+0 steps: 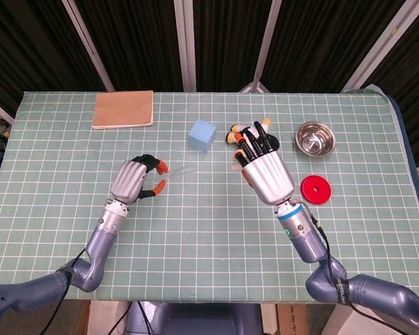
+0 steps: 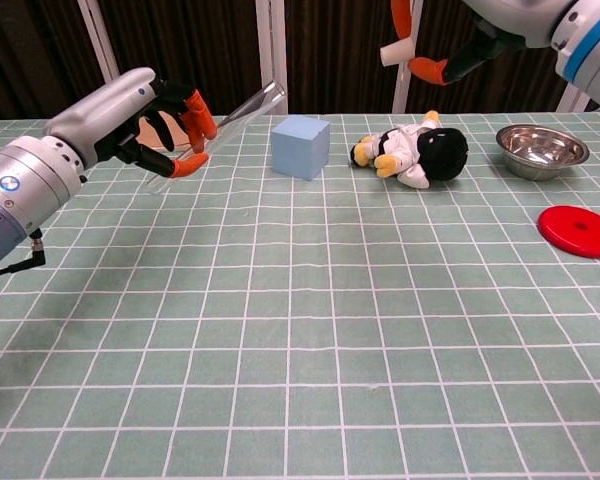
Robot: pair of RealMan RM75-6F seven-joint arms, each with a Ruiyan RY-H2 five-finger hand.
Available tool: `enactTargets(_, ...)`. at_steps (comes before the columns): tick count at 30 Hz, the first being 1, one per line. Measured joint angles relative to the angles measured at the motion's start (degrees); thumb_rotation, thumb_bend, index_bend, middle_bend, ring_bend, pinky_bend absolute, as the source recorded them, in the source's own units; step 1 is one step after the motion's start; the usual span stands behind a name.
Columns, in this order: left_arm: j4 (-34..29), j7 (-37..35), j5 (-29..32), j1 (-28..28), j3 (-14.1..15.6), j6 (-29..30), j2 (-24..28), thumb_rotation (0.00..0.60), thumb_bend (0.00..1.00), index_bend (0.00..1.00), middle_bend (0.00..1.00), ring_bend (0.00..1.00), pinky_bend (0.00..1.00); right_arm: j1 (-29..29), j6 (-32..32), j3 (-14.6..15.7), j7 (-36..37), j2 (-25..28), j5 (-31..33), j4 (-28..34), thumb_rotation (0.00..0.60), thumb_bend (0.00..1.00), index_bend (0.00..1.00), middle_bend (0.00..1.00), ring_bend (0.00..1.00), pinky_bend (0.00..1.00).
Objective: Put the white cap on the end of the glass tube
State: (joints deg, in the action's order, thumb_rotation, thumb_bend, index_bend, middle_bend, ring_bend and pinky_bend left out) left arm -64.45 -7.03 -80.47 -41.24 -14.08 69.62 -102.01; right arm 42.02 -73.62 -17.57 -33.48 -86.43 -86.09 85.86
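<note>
Tube (image 2: 242, 108) in L hand (image 1: 135, 180), cap (image 2: 395, 52) R

On the green gridded table (image 1: 209, 230), the left hand (image 1: 134, 181) pinches the glass tube (image 1: 178, 169) between orange-tipped fingers — the tube's free end points toward the blue cube (image 1: 202, 135). The right hand (image 1: 265, 171) hovers palm-down over the stuffed toy (image 1: 239, 134), beside the steel bowl (image 1: 313, 138) and the red disc (image 1: 315, 188). A tan pad (image 1: 123, 109) lies near the far left edge.

right hand (image 2: 450, 45) cropped at top edge
</note>
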Motion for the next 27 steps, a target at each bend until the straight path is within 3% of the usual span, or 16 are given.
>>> enactTargets(27,-1.2,2.3,1.1,-1.6,-0.6,-1.6,-1.6,0.6,0.75,0.52,0.55,0.34,0.42,6.2,3.2,-0.1,-4.0,-4.5,-0.5,-5.8,0.6,0.41,0.6,0.24,0.2,0.08)
